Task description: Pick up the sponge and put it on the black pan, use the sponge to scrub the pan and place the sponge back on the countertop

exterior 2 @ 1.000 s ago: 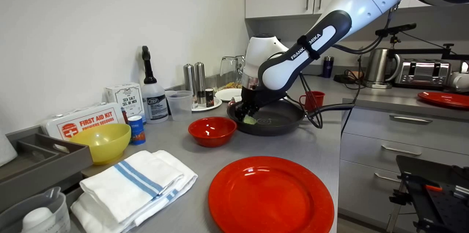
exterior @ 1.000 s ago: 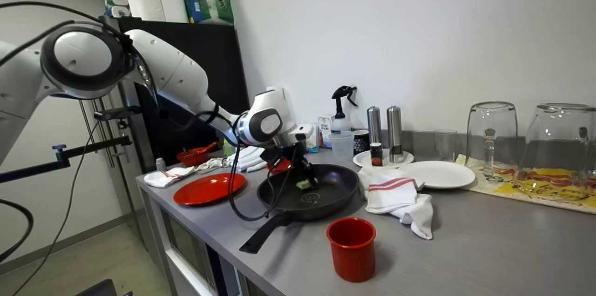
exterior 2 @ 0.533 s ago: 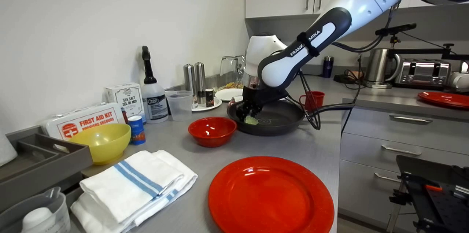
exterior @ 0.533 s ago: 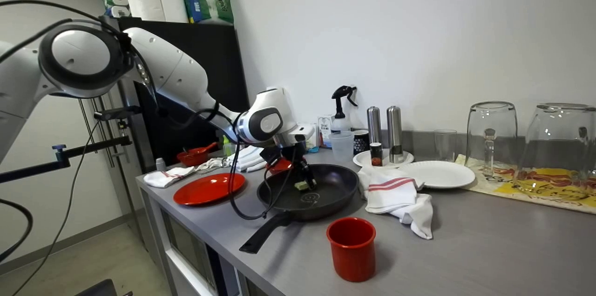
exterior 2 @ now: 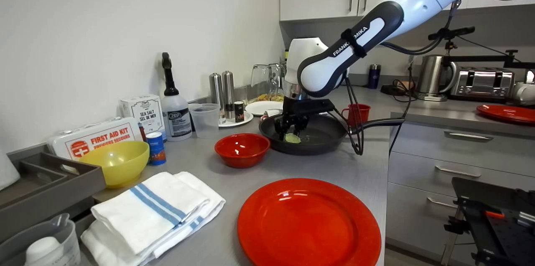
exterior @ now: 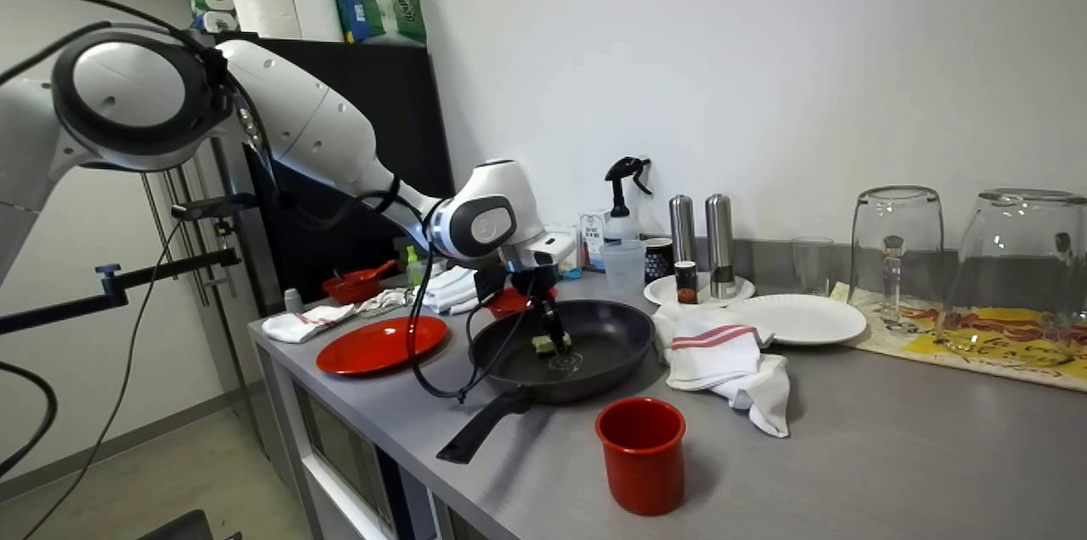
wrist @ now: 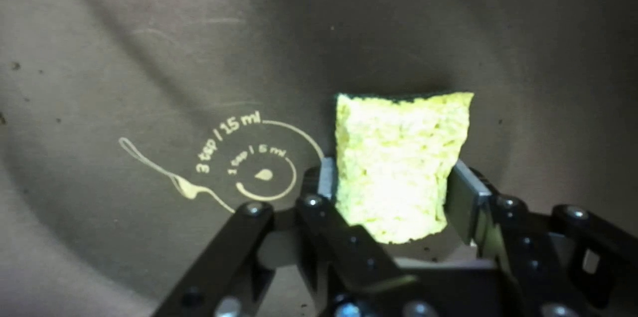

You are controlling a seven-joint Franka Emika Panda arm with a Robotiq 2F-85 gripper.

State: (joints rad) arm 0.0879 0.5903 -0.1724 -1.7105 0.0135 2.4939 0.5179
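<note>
Left of centre in the wrist view, a printed mark [wrist: 264, 175] is showing on the pan [wrist: 214, 58], close beside the claw [wrist: 398, 182]. Right of centre, the sponge [wrist: 398, 157] is lying inside the claw's grip, touching it on both sides; its slightly longer visible side is running up and down the frame, crosswise to the grip, the upper end projecting past. The claw is standing part-closed, only as far as the sponge is allowing, and is holding it. In an exterior view, the red plate [exterior: 382, 345] is occupying the left, the sponge is sitting low inside the pan just below mid-frame, and the red cup [exterior: 641, 459] is standing on the tabletop [exterior: 849, 472], lower and right of centre. By judgement, the scrubbing step is under way, the return to the tabletop pending; the coming stroke is depending on that two-sided hold not slipping.
</note>
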